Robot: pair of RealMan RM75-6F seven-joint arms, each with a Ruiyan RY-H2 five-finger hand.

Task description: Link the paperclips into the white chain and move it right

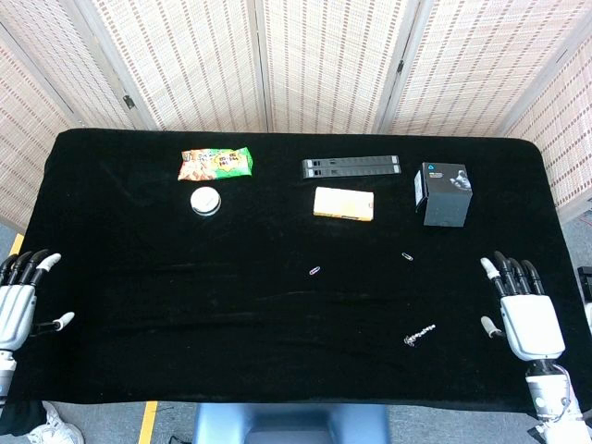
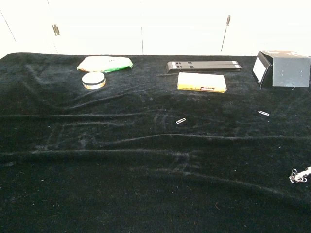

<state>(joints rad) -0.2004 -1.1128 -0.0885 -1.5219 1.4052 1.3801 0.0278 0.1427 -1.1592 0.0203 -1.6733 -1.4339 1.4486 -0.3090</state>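
A light, limp white chain (image 1: 419, 334) lies at five o'clock; pinch one end. Both hands, left hand (image 1: 16, 307) and right hand (image 1: 524, 314), are spread, empty.

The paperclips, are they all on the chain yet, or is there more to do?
Not all. The white chain lies near the table's front right, with something small bunched at its left end, too small to tell. Nothing is in hand: the right hand and left hand hold nothing. Two loose paperclips remain unlinked mid-table.
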